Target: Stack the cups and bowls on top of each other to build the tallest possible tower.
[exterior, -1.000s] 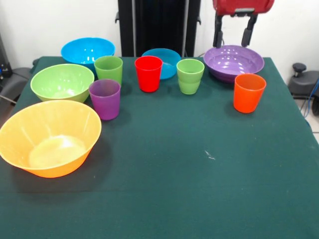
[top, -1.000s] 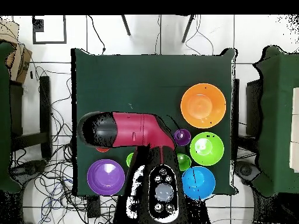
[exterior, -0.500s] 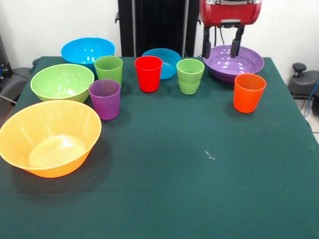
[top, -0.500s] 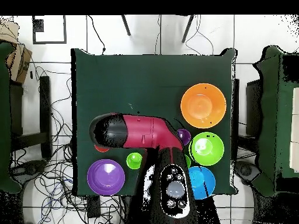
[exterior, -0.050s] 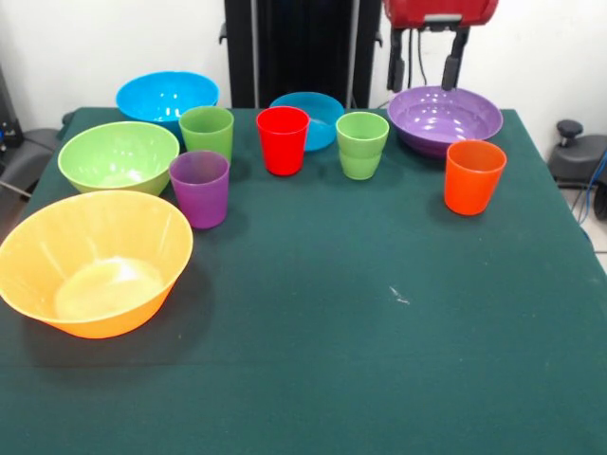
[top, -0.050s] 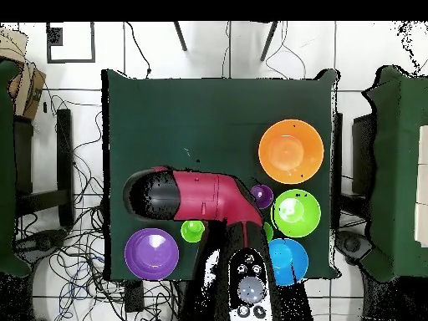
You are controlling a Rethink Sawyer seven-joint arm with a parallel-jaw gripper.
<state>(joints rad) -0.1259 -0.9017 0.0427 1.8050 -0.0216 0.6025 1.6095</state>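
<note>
plain cups (exterior, -0.050s: 283, 139), bowls (exterior, -0.050s: 444, 118), unlabelled

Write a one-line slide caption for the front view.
Open gripper hovers above the purple bowl; cups and bowls sit unstacked on the green table.

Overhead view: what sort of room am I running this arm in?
Most likely a robotics lab or test cell. A table under a green cloth stands on a tiled floor, loose cables trail over the floor beside it, and more green-covered tables flank it on both sides.
</note>
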